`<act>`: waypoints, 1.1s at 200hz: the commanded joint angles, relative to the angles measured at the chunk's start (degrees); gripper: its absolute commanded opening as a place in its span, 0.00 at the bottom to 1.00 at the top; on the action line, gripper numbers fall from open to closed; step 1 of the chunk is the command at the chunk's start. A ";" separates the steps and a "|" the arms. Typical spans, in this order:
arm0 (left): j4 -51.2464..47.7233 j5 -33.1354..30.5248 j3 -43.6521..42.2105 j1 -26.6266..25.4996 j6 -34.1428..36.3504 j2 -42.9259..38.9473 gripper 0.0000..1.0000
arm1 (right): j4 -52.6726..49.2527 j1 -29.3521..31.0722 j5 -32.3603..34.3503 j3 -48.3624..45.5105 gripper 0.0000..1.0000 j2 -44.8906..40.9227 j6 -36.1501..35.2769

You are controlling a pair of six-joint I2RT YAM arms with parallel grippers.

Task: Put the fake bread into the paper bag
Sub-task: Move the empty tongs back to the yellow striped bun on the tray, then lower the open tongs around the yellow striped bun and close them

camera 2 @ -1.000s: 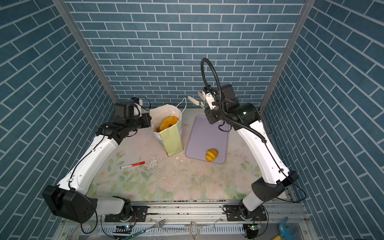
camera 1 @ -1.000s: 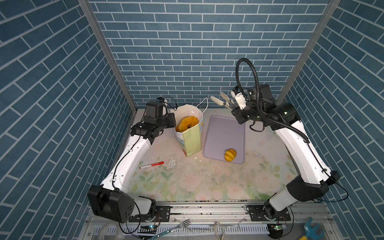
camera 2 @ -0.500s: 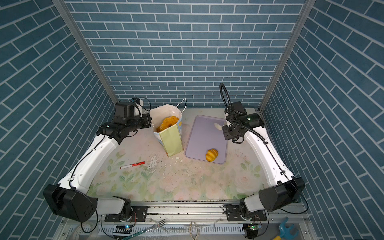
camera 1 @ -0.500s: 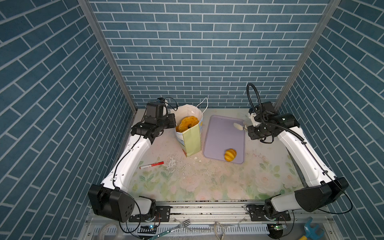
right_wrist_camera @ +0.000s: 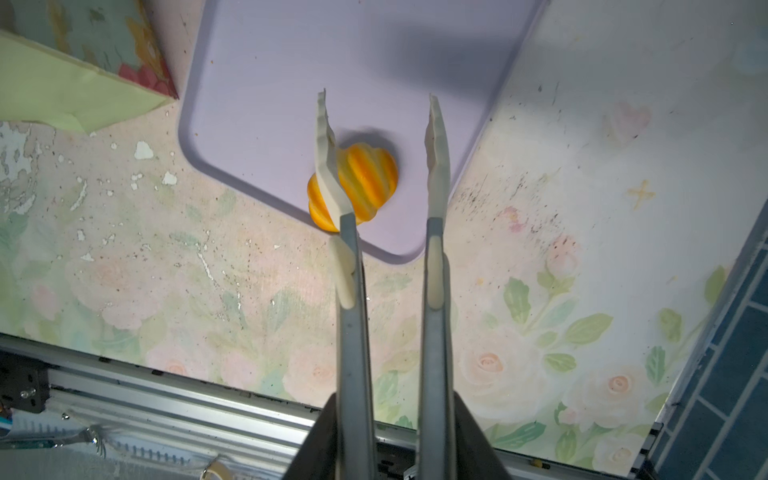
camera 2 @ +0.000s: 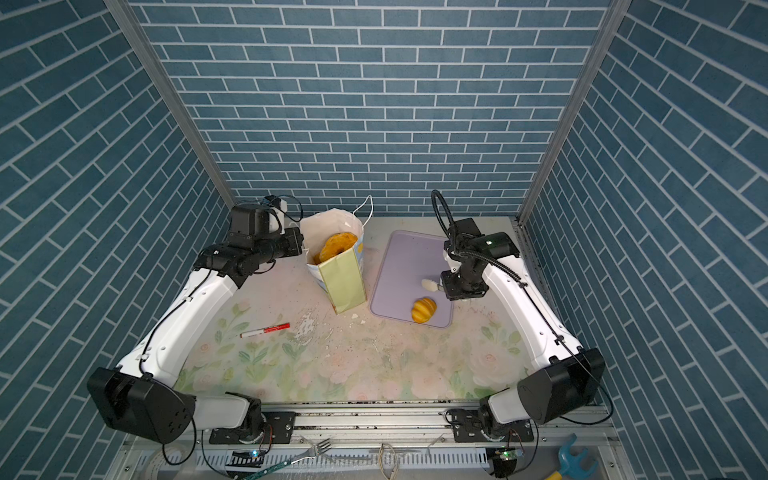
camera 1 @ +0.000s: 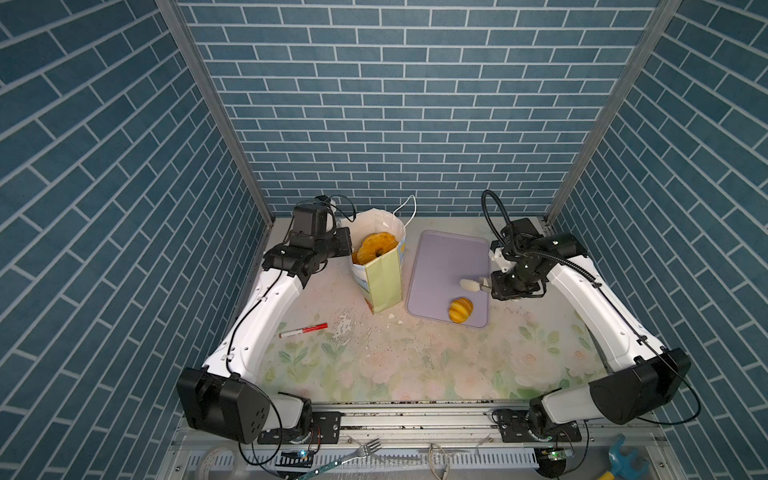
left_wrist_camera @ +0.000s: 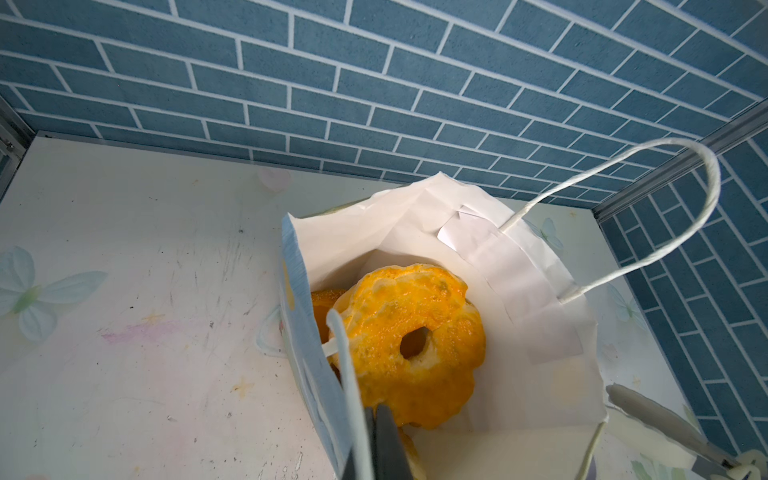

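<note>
Jaws narrowly apart and empty, the right gripper (right_wrist_camera: 376,120) has dropped over the last roll (right_wrist_camera: 368,178) at the near corner of the tray (right_wrist_camera: 270,62). The left gripper (left_wrist_camera: 381,419) pinches the bag (left_wrist_camera: 540,374).

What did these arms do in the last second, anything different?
The right gripper, open and empty, dropped from high over the far end of the lilac tray to lower over its near half, still well above the ridged roll. Nothing was grabbed or released. Unchanged: left gripper shut on the rim of the paper bag, ring doughnut inside, roll on the tray.
</note>
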 commanded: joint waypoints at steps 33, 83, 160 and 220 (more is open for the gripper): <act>-0.11 0.03 0.27 -0.04 0.21 0.34 0.00 | -3.80 3.35 -1.89 -2.45 0.39 0.79 3.55; -0.10 0.16 -0.04 -0.04 0.13 -0.01 0.00 | -1.81 4.45 -1.90 -5.43 0.41 3.10 4.25; -0.80 -0.96 -1.08 -0.04 0.54 -1.65 0.00 | 7.10 5.50 -3.27 -4.32 0.39 8.37 1.56; -0.84 -1.50 -0.85 -0.04 0.66 -1.26 0.00 | 5.93 6.66 1.13 0.05 0.42 11.22 0.47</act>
